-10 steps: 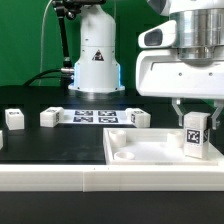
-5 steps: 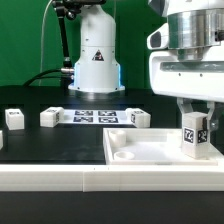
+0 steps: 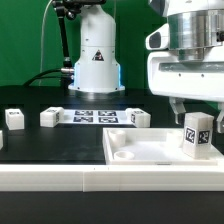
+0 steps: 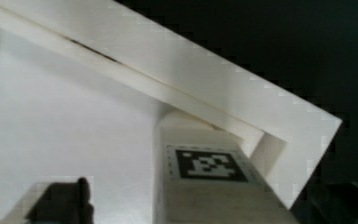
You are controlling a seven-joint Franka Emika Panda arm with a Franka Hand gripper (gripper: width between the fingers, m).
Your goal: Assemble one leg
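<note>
Your pincer (image 3: 196, 112) hangs over the far end of the large white panel (image 3: 140, 150), at the exterior view's right. Its jaws are spread, one to each side of the leg (image 3: 197, 135), and they hold nothing. In the exterior view you can make out both fingers. The right one shows below the white arm housing near the picture's edge.

The wrist view settles it. A dark finger (image 4: 60, 200) stands off the leg (image 4: 208, 170) with a strip of the panel (image 4: 51, 120) showing between them. The second finger is only a dim shape at the frame's corner, also apart from the leg.

The leg stands near the panel's corner, its tag facing the exterior camera. It looks roughly upright, perhaps leaning slightly. Its foot is level with the panel's raised front rim, so you cannot tell whether it sits flat on the panel or in the corner recess.

On the black table (image 3: 30, 140) behind the panel lies the marker board (image 3: 95, 116). Three small white parts (image 3: 50, 117) stand along the same line, and they are too small for you to identify. A white rail crosses the foreground and the black table goes on in front of it.
</note>
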